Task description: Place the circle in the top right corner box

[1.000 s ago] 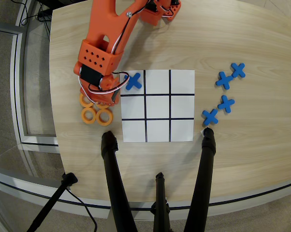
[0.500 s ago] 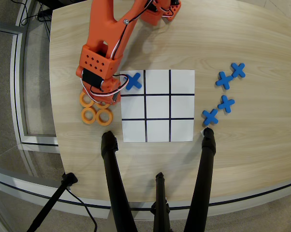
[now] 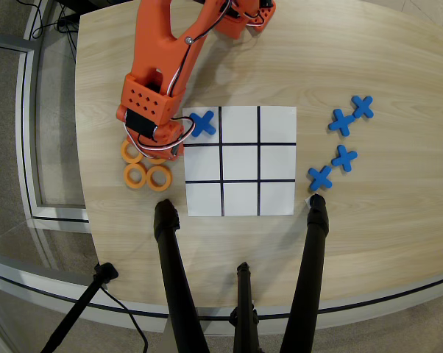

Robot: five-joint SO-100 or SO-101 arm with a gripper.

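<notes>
Since the earlier frames the orange arm [image 3: 159, 66] has barely moved in the overhead view, so its wrist block still sits over the cluster of orange rings [image 3: 146, 168] at the left of the grid sheet [image 3: 240, 160]. 3 rings show plainly, 2 side by side at the bottom and 1 above left; the circle [image 3: 157, 155] being reached for peeks out from under the wrist, mostly covered. The jaws [image 3: 157, 148] are hidden beneath the wrist and its white cables, so I cannot tell how wide they stand or whether they have hold of anything.

Each ring looks light, stiff and thin, lying flat on the worktop [image 3: 369, 59]; probably smooth plastic that could slide or tip if nudged. The best hold is likely 1 finger through the hole and 1 outside, pinching the band.

Neighbouring rings touch or nearly touch, so they may get dragged along. A blue X [image 3: 202, 123] fills the sheet's top left cell; the top right corner box [image 3: 277, 125] is bare. 4 more blue Xs [image 3: 342, 145] lie well right, clear of the path.
</notes>
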